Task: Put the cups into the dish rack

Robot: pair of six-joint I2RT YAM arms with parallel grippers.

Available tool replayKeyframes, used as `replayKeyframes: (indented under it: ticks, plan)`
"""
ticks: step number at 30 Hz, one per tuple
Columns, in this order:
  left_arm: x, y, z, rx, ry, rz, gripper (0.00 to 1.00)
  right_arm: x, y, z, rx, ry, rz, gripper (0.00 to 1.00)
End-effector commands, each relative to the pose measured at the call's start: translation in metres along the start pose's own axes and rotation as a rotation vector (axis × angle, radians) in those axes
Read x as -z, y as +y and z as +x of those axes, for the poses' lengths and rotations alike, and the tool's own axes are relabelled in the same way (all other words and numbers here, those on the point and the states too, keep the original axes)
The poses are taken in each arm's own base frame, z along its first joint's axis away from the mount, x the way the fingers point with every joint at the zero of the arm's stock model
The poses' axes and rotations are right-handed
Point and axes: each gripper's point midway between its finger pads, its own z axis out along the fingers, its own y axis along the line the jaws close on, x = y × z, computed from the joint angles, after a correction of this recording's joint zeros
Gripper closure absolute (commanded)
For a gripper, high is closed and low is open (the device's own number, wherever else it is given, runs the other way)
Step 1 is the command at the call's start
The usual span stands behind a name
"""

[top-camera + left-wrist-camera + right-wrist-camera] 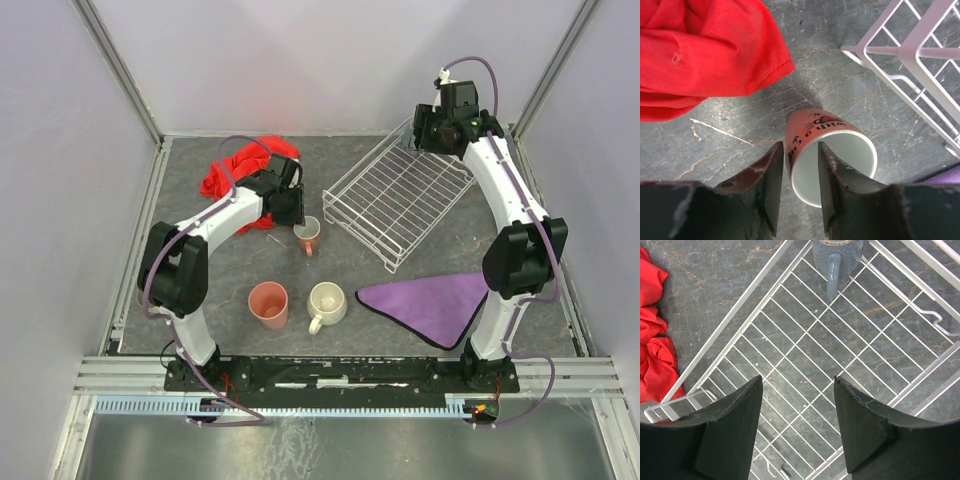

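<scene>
Left claw [800, 149] straddles the rim of the orange mug [827, 125] mid-counter [232, 265], just off the rack's [400, 195] left corner, one finger outside the wall and one inside. It does not pinch yet. Right claw [797, 385] hangs wide open and empty over the rack's far end, where a grey-blue mug [837, 252] sits. Pink tumbler [268, 304] and cream mug [326, 302] stand near the front edge.
</scene>
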Motion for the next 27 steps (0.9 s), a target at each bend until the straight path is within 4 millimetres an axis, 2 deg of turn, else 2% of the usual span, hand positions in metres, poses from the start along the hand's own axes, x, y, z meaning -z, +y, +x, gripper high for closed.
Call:
replayKeyframes:
  ticks: [1,4,6,8,12,14,18,22,27]
  plan:
    - [-0.001,-0.003,-0.009,-0.071,-0.005,-0.035,0.62,0.032,0.016,-0.031,-0.014,-0.104,-0.061,0.33]
    - [-0.007,0.002,-0.002,-0.075,0.024,-0.058,0.68,0.035,0.021,-0.031,-0.028,-0.102,-0.080,0.33]
    - [-0.008,0.004,0.000,-0.069,0.030,-0.067,0.85,0.039,0.027,-0.029,-0.035,-0.091,-0.103,0.33]
    - [-0.005,0.006,-0.001,-0.065,0.015,-0.080,0.96,0.043,0.036,-0.025,-0.030,-0.082,-0.125,0.34]
    - [0.011,0.007,-0.015,-0.077,-0.040,-0.076,0.97,0.056,0.062,-0.012,-0.011,-0.049,-0.196,0.33]
    - [0.022,0.007,-0.024,-0.065,-0.070,-0.040,0.97,0.063,0.081,-0.004,-0.026,-0.009,-0.285,0.33]
    - [0.057,0.012,-0.051,0.044,-0.176,0.088,0.97,0.084,0.114,0.011,-0.123,0.096,-0.469,0.31]
    - [0.107,0.015,-0.087,0.146,-0.343,0.227,0.97,0.110,0.139,0.012,-0.244,0.165,-0.602,0.29]
    - [0.155,-0.013,-0.123,0.256,-0.535,0.484,0.97,0.142,0.185,0.006,-0.507,0.275,-0.880,0.30]
